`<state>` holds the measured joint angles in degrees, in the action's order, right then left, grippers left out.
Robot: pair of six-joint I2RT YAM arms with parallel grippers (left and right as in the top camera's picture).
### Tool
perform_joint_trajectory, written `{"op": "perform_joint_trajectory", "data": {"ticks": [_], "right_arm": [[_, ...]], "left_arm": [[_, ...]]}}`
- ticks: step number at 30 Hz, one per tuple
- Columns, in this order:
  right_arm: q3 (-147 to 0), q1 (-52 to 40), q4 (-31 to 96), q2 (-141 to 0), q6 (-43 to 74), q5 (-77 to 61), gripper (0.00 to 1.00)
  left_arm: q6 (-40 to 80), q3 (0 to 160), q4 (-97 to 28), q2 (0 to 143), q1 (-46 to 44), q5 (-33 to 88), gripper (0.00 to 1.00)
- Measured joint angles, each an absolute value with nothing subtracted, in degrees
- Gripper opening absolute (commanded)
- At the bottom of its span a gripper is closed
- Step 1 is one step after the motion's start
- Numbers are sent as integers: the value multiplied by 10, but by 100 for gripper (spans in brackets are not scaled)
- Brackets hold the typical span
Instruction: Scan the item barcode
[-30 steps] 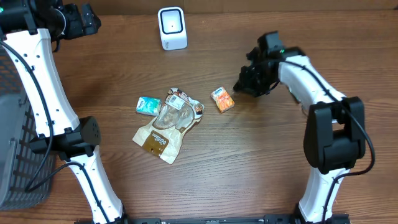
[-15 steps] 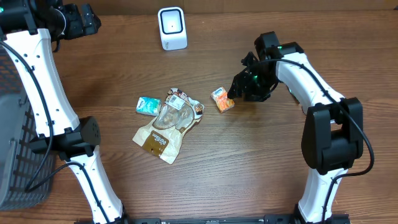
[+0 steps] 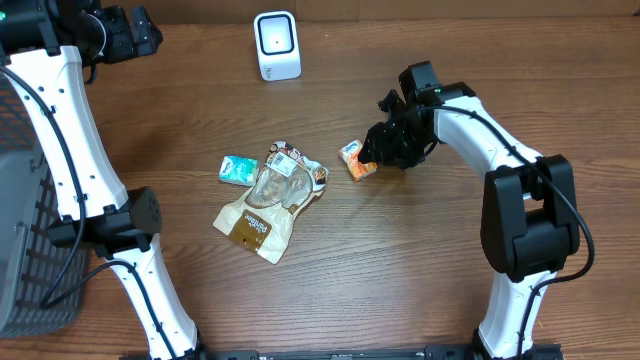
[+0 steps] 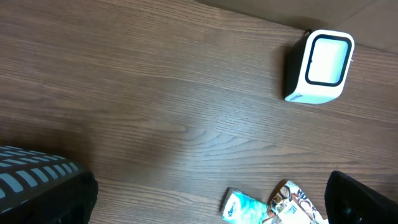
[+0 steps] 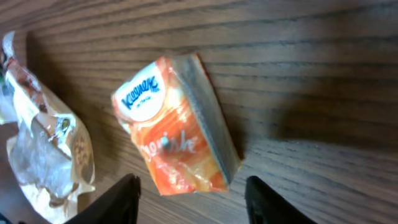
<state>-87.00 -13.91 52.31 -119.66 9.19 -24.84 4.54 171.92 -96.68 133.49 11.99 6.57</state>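
An orange Kleenex tissue pack (image 3: 357, 160) lies flat on the wooden table right of centre. My right gripper (image 3: 380, 150) hovers at its right side, open. In the right wrist view the pack (image 5: 177, 124) lies just ahead of the right gripper (image 5: 191, 186), its near end level with the two dark fingertips, touching neither. The white barcode scanner (image 3: 277, 45) stands at the back of the table and shows in the left wrist view as the scanner (image 4: 320, 66). My left gripper (image 3: 138, 30) hangs open at the back left, holding nothing.
A teal tissue pack (image 3: 238, 168) and a crumpled brown snack bag (image 3: 268, 200) lie left of the orange pack, touching each other. A dark wire basket (image 3: 25, 230) stands at the left edge. The left arm's base (image 3: 130, 215) sits near the basket.
My right gripper has moved left towards the orange pack and its jaws have opened. The left arm and the items on the table have not moved.
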Motion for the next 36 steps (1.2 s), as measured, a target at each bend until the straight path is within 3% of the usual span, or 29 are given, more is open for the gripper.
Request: {"op": "perform_joint_trajectory", "data": {"ticks": [6,9,13,23,31,36], "right_arm": [[-833,-139,485,-1199,110,-246,36],[-827,-139,465,-1215,120,-253,18],[-826,-139,459,-1217,132,-265,4],[-828,-134,487,-1217,112,-318,4],[-833,-105,478,-1165,75,-587,4],[-844,-98,387,-1133,140,-751,4]], "left_arm": [[45,1719,-967,1335,120,66,100],[45,1719,-967,1335,120,66,100],[45,1719,-967,1335,120,66,100],[45,1719,-967,1335,120,66,100],[45,1719,-967,1335,120,66,100],[45,1719,-967,1335,120,66,100]]}}
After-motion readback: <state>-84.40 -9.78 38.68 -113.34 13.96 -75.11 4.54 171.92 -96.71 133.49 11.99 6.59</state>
